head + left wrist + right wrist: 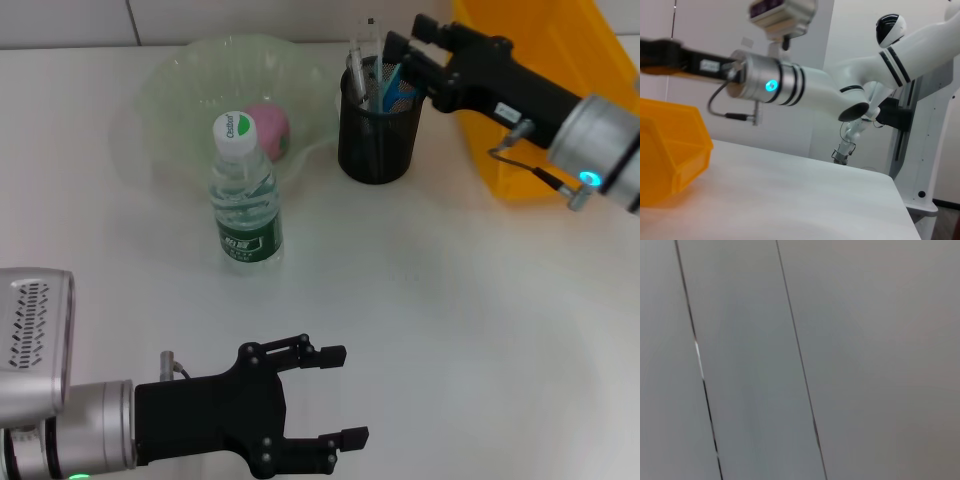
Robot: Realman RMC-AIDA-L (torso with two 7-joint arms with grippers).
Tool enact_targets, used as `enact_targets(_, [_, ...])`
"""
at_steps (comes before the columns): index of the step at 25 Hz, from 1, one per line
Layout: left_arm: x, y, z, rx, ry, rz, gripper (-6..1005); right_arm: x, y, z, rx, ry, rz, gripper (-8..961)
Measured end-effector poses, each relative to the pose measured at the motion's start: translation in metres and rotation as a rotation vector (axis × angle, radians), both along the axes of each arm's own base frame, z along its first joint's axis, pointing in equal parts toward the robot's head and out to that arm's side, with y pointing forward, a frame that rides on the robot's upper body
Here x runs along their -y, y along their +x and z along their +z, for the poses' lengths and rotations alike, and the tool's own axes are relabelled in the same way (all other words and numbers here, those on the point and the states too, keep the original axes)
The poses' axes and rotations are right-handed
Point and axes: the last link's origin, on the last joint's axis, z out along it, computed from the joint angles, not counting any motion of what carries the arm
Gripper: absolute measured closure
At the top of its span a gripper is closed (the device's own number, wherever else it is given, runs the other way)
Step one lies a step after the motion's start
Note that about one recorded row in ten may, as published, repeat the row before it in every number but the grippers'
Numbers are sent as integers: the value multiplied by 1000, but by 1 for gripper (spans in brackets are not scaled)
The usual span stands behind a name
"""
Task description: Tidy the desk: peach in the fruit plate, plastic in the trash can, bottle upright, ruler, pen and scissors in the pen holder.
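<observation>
Table (pixel 450 330) — bare white surface from centre to 4 o'clock. Fruit plate (pixel 180 90) at 11 o'clock holds the peach (pixel 270 128); bottle (pixel 244 195) upright at its near rim. Pen holder (pixel 378 125) at 12 o'clock contains pens; yellow bin (pixel 545 60) at 2 o'clock. Right gripper (pixel 400 62) at the holder's rim — fingers partly open; whether they are moving cannot be determined. Left gripper (pixel 338 395) at 7 o'clock, fingers wide, empty.

Black mesh pen holder (pixel 378 128); pink peach (pixel 270 128) in pale green plate (pixel 175 80); green-labelled clear bottle (pixel 243 195); orange bin (pixel 545 70).
</observation>
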Motion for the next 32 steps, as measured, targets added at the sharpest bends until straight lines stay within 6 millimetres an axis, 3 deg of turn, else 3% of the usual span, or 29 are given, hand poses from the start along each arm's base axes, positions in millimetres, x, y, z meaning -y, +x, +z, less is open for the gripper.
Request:
enact_targets(4, [-1, 0, 1, 1, 6, 2, 199, 25, 15, 28, -67, 8, 42, 521])
enact_targets(5, [-2, -1, 2, 2, 10, 4, 199, 43, 28, 40, -52, -10, 70, 495])
enact_targets(6, [-2, -1, 3, 3, 11, 4, 199, 43, 28, 40, -52, -10, 70, 468])
enact_targets(7, [-2, -1, 3, 3, 13, 4, 199, 64, 43, 50, -28, -32, 108, 442])
enact_targets(9, [-3, -1, 5, 5, 20, 4, 199, 74, 49, 53, -16, -50, 129, 350])
enact_targets(12, [-6, -1, 7, 8, 34, 7, 199, 111, 66, 57, 45, -161, 209, 213])
enact_targets(15, [-8, -1, 8, 10, 38, 5, 199, 155, 83, 46, 111, -371, 267, 164])
enact_targets(21, [-11, 1, 10, 13, 50, 3, 199, 176, 88, 26, 131, -488, 258, 116])
enact_targets(32, [-11, -3, 13, 15, 66, 21, 199, 174, 84, 14, 135, -488, 243, 115])
